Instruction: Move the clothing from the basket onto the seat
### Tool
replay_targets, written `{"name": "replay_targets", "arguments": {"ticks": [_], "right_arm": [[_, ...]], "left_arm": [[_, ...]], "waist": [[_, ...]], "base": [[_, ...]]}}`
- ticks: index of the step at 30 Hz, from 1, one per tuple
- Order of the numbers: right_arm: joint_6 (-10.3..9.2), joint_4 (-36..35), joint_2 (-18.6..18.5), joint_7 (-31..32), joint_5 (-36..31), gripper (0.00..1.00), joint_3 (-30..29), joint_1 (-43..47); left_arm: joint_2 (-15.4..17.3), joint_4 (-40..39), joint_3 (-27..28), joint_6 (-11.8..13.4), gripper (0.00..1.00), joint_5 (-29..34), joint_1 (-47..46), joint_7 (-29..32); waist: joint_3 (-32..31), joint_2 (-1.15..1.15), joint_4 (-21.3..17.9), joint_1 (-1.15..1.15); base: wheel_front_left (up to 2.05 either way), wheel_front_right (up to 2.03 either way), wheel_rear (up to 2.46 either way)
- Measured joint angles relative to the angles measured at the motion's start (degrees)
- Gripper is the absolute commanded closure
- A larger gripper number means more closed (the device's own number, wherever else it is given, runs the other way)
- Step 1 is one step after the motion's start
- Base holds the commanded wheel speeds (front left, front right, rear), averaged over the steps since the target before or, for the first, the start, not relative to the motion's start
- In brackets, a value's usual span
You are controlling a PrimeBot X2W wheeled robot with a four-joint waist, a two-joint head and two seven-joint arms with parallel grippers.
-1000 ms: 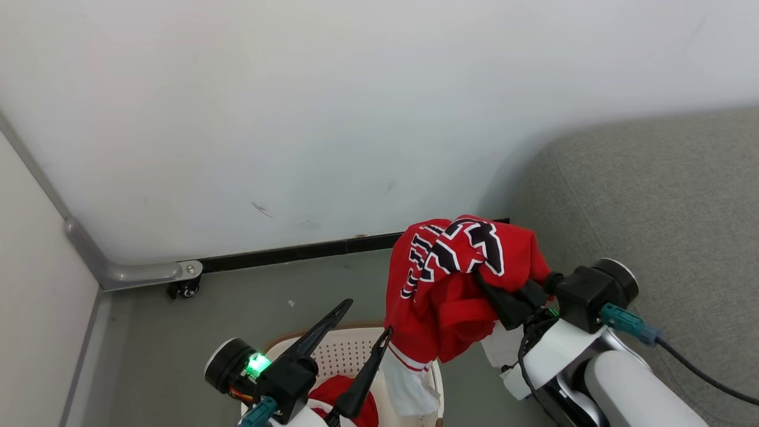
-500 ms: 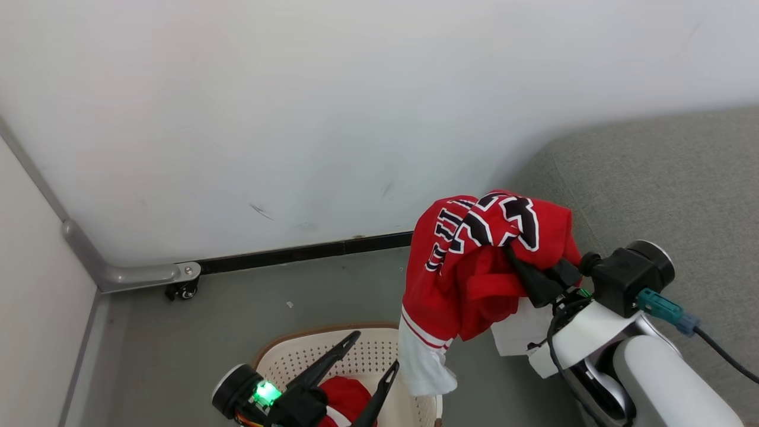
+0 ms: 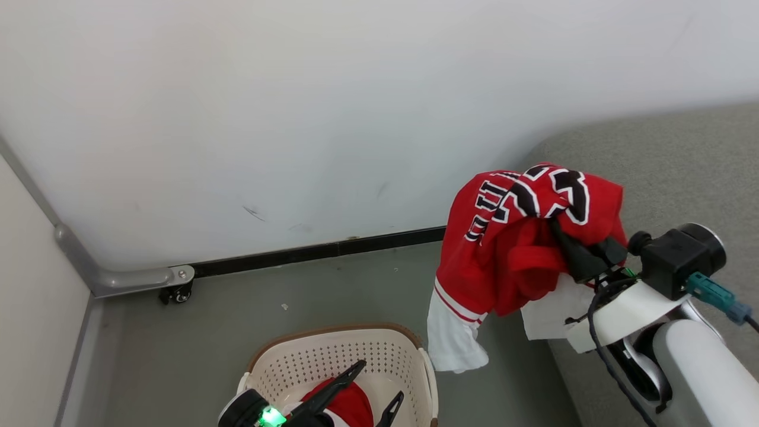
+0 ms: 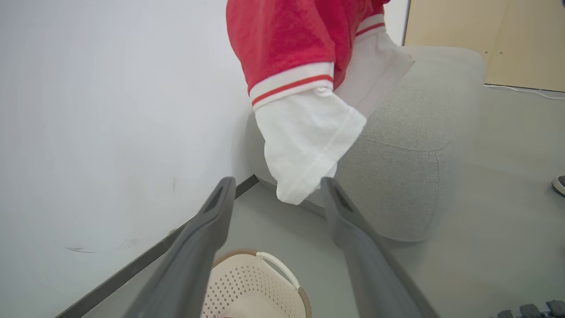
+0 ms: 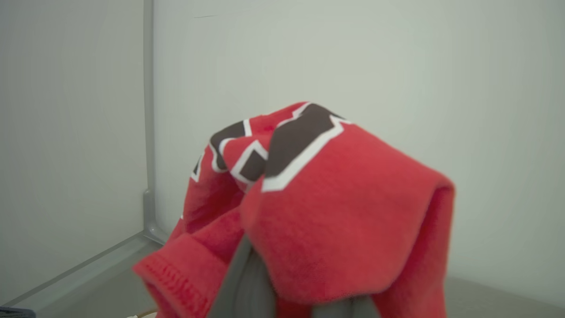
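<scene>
Right claw (image 3: 563,234) is pinched shut on a bunched red garment (image 3: 516,267), with its dark fingers buried in the folds. Left claw (image 4: 277,187) stands wide and holds nothing, hovering directly over the basket (image 3: 332,331).

Behind the basket runs a pale wall (image 3: 296,118) with a black strip (image 3: 308,252) along its foot. It meets a second wall to the basket's left at a grey metal trim (image 3: 133,277).

Right of the basket sits the grey seat (image 3: 670,172), its rounded corner the part nearest the basket. The basket stands on a grey floor (image 3: 237,308), apart from the wall.

The held garment hangs in the air above and to the right of the basket, against the seat's rounded corner. Black-and-white lettering shows on top. A white sleeve below a red-striped band dangles between basket and seat, clear of the floor.

Inside the basket, under the left claw, lies a second red piece (image 3: 347,406). A small black castor (image 3: 178,293) sits by the wall, off to the basket's left.
</scene>
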Motion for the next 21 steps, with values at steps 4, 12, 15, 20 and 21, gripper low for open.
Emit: {"name": "replay_targets", "arguments": {"ticks": [4, 12, 15, 20, 21], "right_arm": [[0.00, 0.0, -0.9, 0.0, -0.6, 1.00, -2.8, 0.3], [0.00, 1.6, -2.2, 0.0, -1.9, 1.00, -10.2, 2.7], [0.00, 2.3, -2.9, 0.0, -2.1, 1.00, -13.0, 3.5], [0.00, 3.3, -3.4, 0.0, -2.4, 1.00, -16.6, 3.5], [0.00, 3.4, -3.6, 0.0, -2.4, 1.00, -17.2, 3.5]], "left_arm": [[-0.1, 0.0, -0.4, -0.1, 0.00, 0.2, 0.1, 0.0], [-0.1, -0.1, -1.5, -0.3, 0.00, 0.5, 1.2, 0.0], [-0.2, -0.1, -1.6, -0.3, 0.00, 0.5, 1.2, 0.0], [-0.2, -0.2, -1.8, -0.3, 0.00, 0.5, 1.2, 0.0], [-0.2, -0.2, -1.9, -0.3, 0.00, 0.5, 1.2, 0.0]], "waist": [[0.0, 0.00, -0.4, 0.00], [0.1, 0.00, -1.4, 0.00], [0.2, 0.00, -1.9, 0.00], [0.4, 0.00, -3.0, 0.00], [0.5, 0.00, -3.2, 0.00]], "base": [[0.00, 0.00, 0.00], [0.00, 0.00, 0.00], [0.00, 0.00, 0.00], [0.00, 0.00, 0.00], [0.00, 0.00, 0.00]]}}
